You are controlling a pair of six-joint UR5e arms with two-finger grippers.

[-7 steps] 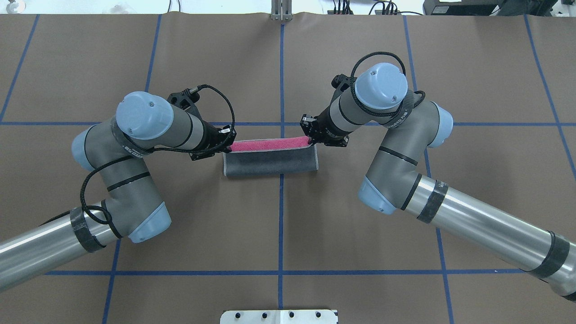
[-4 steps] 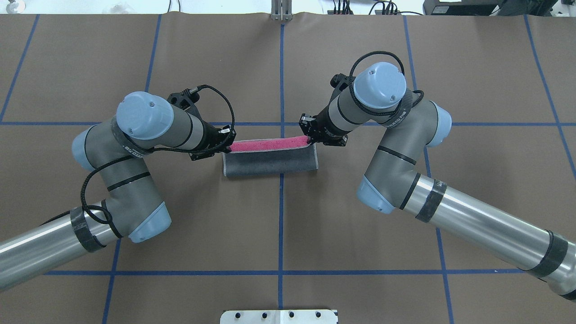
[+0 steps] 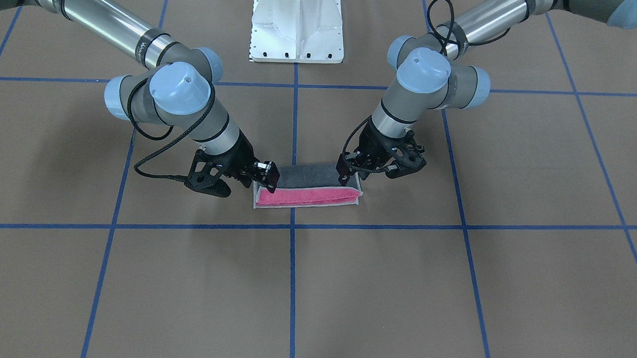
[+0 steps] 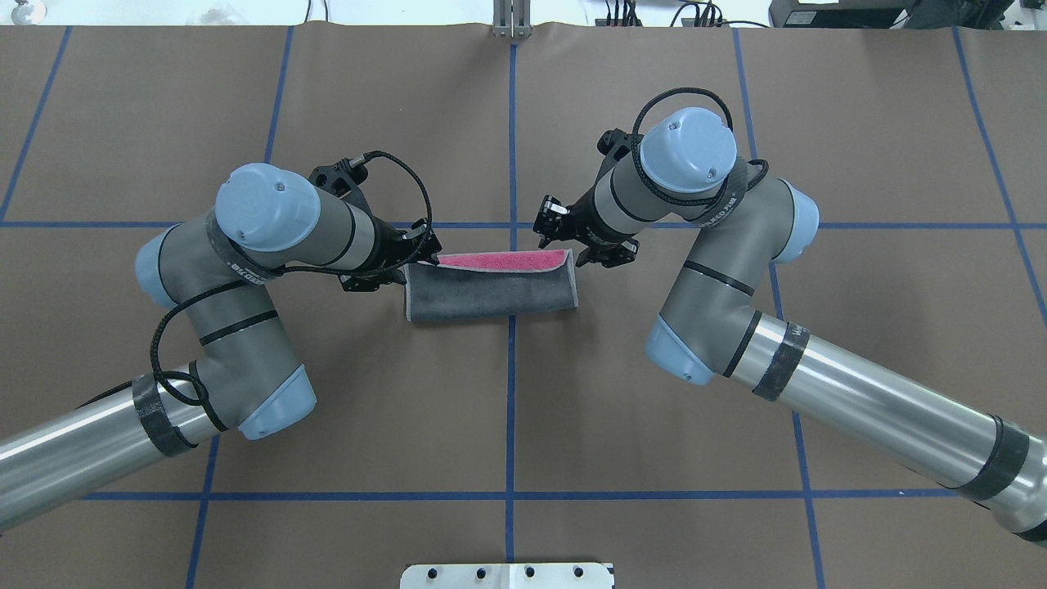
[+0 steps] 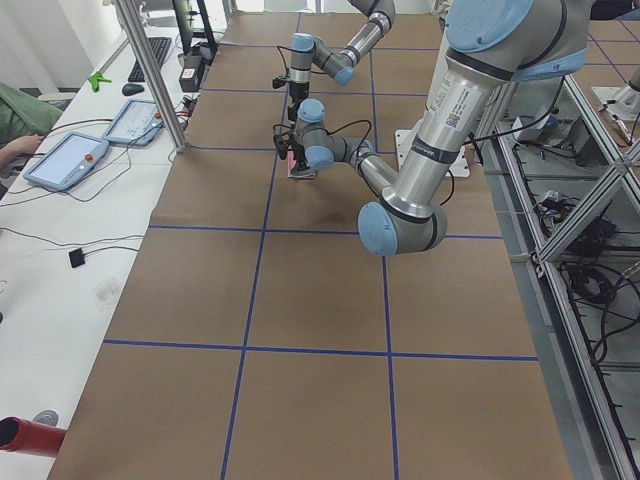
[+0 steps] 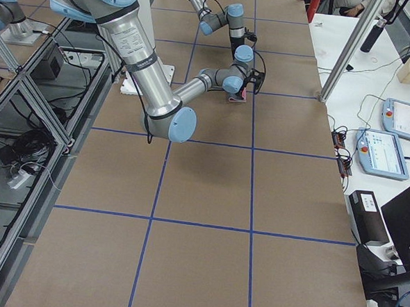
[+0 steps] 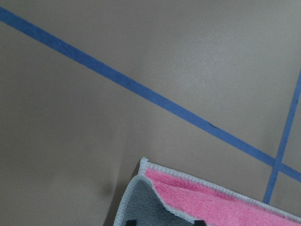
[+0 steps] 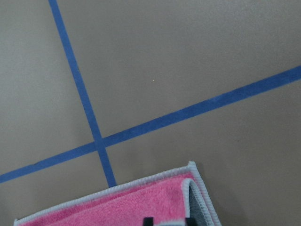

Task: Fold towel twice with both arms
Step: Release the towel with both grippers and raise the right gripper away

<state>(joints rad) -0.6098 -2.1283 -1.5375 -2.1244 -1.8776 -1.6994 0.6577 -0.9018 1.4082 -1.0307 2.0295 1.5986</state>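
Terry towel [image 4: 491,290], folded grey-side-out with a fuzzy pink strip showing, lies frame centre on brown paper table [image 4: 523,409]; left gripper [image 4: 427,250] and right gripper [image 4: 550,235], both black, stand spread above its far corners.

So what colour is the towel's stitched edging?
Light grey edging on the towel, clearest in the right wrist view.

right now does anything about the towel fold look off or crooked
Slightly. The towel is folded over, but its grey top layer stops short of the far edge, leaving a pink strip exposed. The left gripper and right gripper are at its far corners. No damage shows.
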